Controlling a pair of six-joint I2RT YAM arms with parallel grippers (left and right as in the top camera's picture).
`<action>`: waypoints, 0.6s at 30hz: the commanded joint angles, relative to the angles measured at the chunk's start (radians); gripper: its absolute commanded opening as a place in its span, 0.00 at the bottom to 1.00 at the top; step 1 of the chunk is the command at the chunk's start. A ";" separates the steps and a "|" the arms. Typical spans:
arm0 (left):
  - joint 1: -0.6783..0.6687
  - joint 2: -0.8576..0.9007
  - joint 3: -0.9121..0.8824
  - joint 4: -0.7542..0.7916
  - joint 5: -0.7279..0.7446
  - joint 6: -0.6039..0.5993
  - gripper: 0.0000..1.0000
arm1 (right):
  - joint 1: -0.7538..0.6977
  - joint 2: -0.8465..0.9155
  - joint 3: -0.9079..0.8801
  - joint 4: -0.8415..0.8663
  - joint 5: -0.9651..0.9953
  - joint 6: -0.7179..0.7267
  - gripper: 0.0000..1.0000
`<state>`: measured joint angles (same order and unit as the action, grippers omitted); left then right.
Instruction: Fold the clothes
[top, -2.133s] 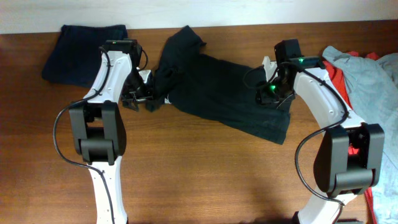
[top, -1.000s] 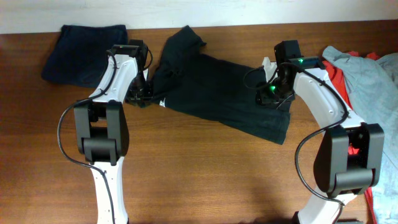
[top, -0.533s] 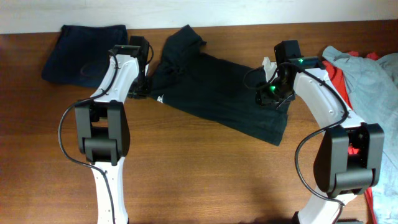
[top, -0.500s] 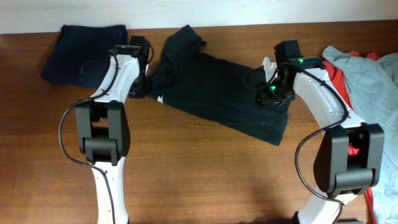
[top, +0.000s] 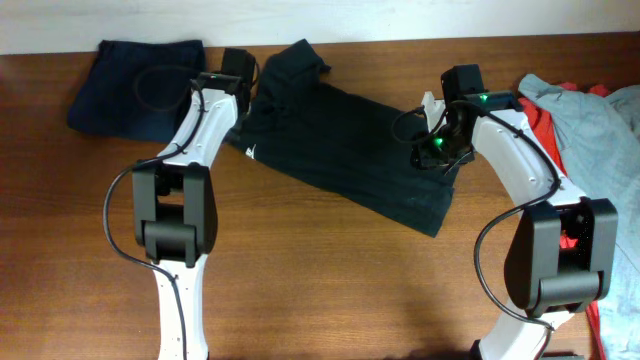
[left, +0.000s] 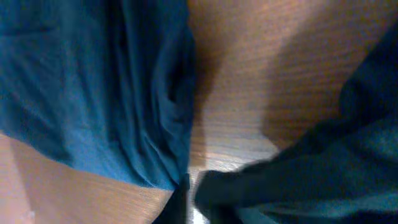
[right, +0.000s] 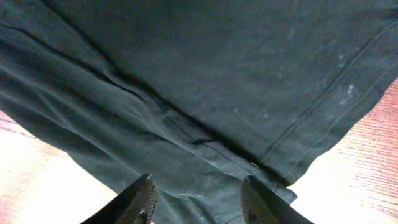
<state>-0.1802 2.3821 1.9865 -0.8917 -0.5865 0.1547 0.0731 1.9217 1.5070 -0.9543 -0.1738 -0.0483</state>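
Two claws meet the black short-sleeved cloth T-shirt, spread mid-desk toward the far edge: the left gripper is nearly closed, pinching the shirt's left edge, while the right gripper gapes wide over the hem, holding nothing. A navy cloth garment lies at the far left corner

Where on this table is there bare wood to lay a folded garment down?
Bare: the front middle of the table, below the black T-shirt. Crowded: the back, with the navy garment, and the right edge, with the grey-blue garment.
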 joint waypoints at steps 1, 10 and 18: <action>-0.015 -0.033 0.018 0.033 -0.092 0.035 0.41 | 0.004 -0.002 -0.005 0.001 0.013 0.003 0.50; -0.029 -0.068 0.188 -0.011 -0.105 -0.059 0.98 | 0.005 -0.002 -0.005 -0.077 0.013 0.030 0.50; 0.017 -0.095 0.209 -0.056 0.222 -0.095 0.99 | 0.005 -0.002 -0.006 -0.135 0.001 0.064 0.49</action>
<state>-0.1955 2.3154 2.1754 -0.9421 -0.4843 0.0940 0.0731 1.9217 1.5059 -1.0813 -0.1745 0.0017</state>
